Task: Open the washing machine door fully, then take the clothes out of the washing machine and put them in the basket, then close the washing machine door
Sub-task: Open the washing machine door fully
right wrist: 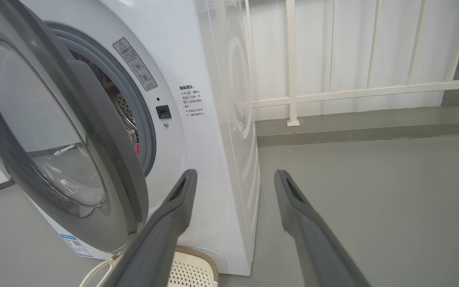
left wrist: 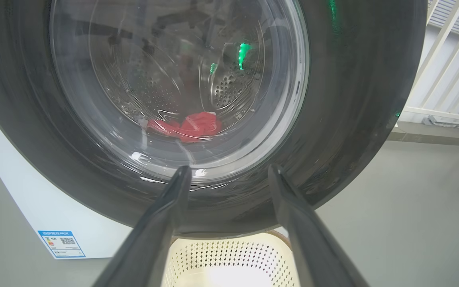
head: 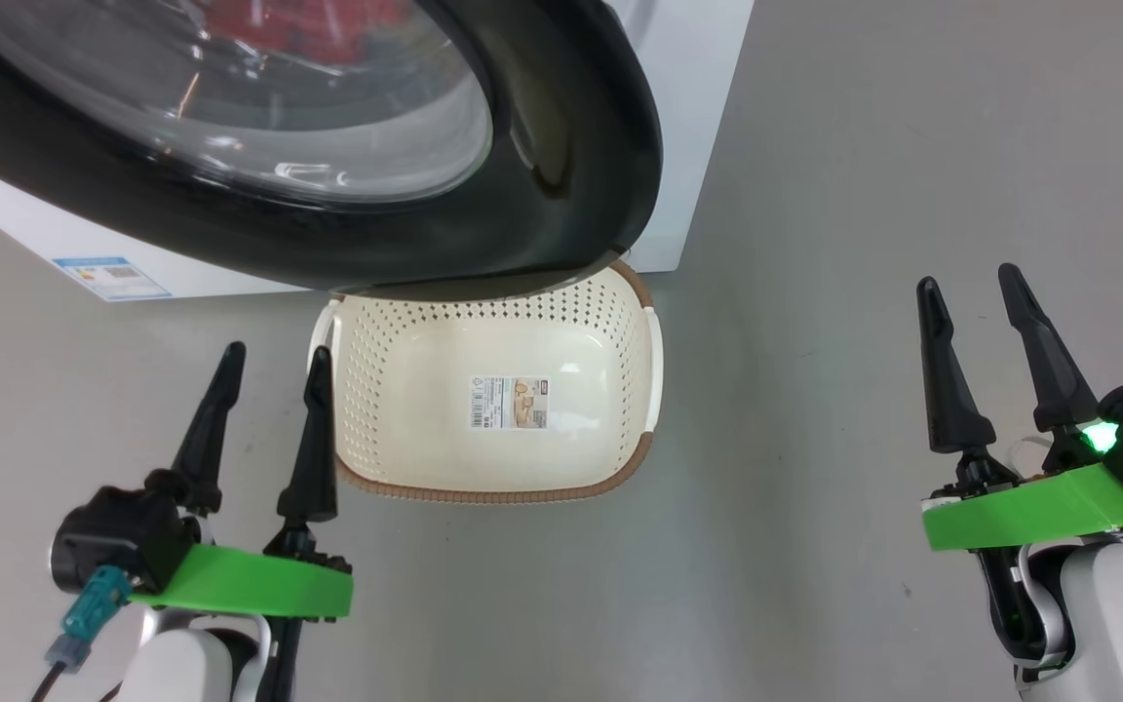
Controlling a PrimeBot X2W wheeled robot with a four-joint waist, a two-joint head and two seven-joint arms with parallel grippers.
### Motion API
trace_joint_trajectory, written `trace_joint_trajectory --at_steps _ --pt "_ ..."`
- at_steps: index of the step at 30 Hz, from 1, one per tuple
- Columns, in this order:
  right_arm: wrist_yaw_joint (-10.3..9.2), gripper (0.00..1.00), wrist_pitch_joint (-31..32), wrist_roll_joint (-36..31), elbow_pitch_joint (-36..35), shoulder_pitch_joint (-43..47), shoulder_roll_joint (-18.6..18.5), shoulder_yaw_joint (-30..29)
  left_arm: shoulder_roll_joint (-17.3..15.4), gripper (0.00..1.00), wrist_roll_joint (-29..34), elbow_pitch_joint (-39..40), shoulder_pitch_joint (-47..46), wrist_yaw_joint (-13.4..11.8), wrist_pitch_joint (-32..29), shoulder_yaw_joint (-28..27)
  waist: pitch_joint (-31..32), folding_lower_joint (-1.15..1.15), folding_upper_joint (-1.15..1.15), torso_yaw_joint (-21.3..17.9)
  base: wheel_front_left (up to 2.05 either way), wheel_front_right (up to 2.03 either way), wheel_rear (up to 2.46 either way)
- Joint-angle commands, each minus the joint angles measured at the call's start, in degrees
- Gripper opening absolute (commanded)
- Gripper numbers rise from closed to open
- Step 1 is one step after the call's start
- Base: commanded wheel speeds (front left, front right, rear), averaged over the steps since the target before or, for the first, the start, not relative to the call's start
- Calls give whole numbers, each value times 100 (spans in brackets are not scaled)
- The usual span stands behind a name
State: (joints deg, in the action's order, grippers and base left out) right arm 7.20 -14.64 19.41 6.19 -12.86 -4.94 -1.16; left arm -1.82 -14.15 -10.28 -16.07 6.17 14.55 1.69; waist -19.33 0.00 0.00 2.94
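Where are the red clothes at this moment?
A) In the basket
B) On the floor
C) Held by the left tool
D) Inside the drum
D: the red clothes lie in the drum, seen through the door glass, while the basket has just its paper label on the bottom.

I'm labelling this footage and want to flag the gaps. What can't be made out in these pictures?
Left wrist view: the clothes lie behind the glass of the washing machine door; reflections blur them, so their number is unclear.
Head view: the door covers the far end of the basket; the print on the blue sticker is too small to read.
Right wrist view: the door hides most of the drum.
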Motion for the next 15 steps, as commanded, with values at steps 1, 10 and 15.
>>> trace_joint_trajectory --at_steps 1,10,15 --pt "29 100 -36 -77 -159 88 18 128 -106 100 34 144 -1 45 45 -203 0 0 0 -2 0 0 0" --pt "29 100 -36 -5 -132 80 61 71 -106 100 25 135 -24 49 45 -206 -38 0 0 -5 0 0 0" --pt "29 100 -36 35 -128 79 77 62 -106 100 24 122 -29 51 45 -198 -38 0 0 -4 0 0 0"
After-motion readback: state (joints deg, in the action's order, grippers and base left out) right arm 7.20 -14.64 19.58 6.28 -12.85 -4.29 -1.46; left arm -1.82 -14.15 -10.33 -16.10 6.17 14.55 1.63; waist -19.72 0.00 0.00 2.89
